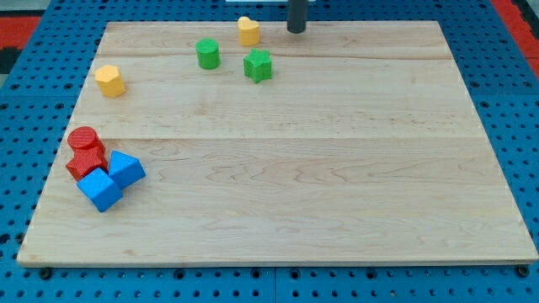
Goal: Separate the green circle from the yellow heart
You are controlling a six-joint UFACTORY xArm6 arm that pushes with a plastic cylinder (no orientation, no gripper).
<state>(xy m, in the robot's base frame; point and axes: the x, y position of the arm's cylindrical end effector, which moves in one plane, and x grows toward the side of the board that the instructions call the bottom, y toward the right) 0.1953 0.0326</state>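
my tip (296,31) sits at the far edge of the counter (337,168), at about 12 o'clock on the board. it is a bare dark rod with nothing to open or close as a tool, and it touches no block.

the yellow heart (248,31) lies just at 9 o'clock of my tip, near it but apart. the green circle (208,54), a short upright cylinder, stands at roughly 8 o'clock of the yellow heart, close by with a visible gap between them. which way the heart's point faces cannot be told at this size, and the round block has no long axis to speak of.

a green star (258,65) rests at 6 o'clock of the yellow heart and at 3 o'clock of the green circle, clear of both.

a yellow hexagon (109,81) sits alone toward 9 o'clock of that group.

at the board's 8 o'clock corner a cluster is packed together: a red cylinder (84,140) touching a red star (85,162), with a blue block (126,169) and a blue cube (100,189) pressed against them.
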